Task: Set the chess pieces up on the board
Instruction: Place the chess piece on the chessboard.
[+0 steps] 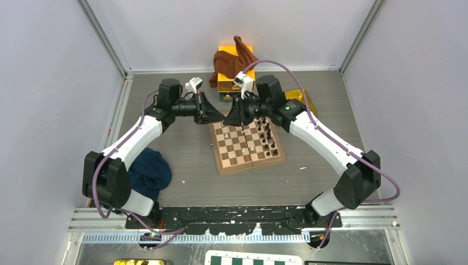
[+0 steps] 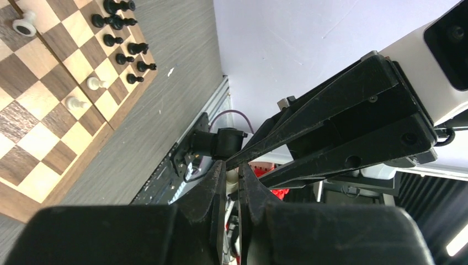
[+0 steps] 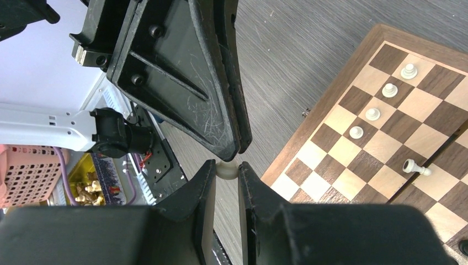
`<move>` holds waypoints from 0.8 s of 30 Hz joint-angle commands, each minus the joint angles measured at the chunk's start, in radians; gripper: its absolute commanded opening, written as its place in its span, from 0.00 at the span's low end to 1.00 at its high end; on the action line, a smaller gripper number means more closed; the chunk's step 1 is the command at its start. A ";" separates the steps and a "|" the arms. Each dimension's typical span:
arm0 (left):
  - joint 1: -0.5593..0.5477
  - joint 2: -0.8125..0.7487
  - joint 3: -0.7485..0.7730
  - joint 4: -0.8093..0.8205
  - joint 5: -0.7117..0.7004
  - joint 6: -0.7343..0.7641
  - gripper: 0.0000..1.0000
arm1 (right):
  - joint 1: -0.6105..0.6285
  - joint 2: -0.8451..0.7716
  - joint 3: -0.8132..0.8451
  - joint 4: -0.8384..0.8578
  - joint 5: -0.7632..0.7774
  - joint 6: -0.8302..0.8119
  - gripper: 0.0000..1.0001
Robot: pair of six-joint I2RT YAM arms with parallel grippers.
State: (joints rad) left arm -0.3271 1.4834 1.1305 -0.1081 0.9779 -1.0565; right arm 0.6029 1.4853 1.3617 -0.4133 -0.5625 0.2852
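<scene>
The wooden board (image 1: 251,164) lies mid-table, with dark pieces (image 1: 267,138) along its right side and a few cream pieces (image 1: 251,149) on it. My left gripper (image 1: 219,117) and right gripper (image 1: 230,117) meet tip to tip above the board's far left corner. One small cream piece (image 3: 227,169) sits between the right fingers, just under the left gripper's tips (image 3: 238,144). The left wrist view shows the same cream piece (image 2: 232,181) pinched between the left fingers, with the right gripper's tips (image 2: 243,159) against it. Both grippers look shut on it.
An orange box with a brown cloth (image 1: 234,63) stands behind the board. A yellow tray (image 1: 302,99) lies behind the right arm. A dark blue cloth (image 1: 149,171) lies at left. A green-and-white board (image 1: 254,259) shows at the near edge.
</scene>
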 commanded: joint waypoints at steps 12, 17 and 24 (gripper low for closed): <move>0.008 -0.056 0.045 -0.091 -0.072 0.138 0.00 | -0.006 -0.030 0.060 -0.009 -0.004 -0.021 0.21; 0.008 -0.055 0.049 -0.084 -0.073 0.139 0.00 | -0.005 -0.016 0.069 -0.012 -0.014 -0.022 0.24; 0.008 -0.055 0.052 -0.079 -0.078 0.148 0.00 | -0.005 -0.001 0.079 -0.019 -0.020 -0.022 0.33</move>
State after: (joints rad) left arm -0.3267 1.4654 1.1461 -0.1848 0.9169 -0.9436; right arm 0.6018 1.4925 1.3857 -0.4458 -0.5636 0.2718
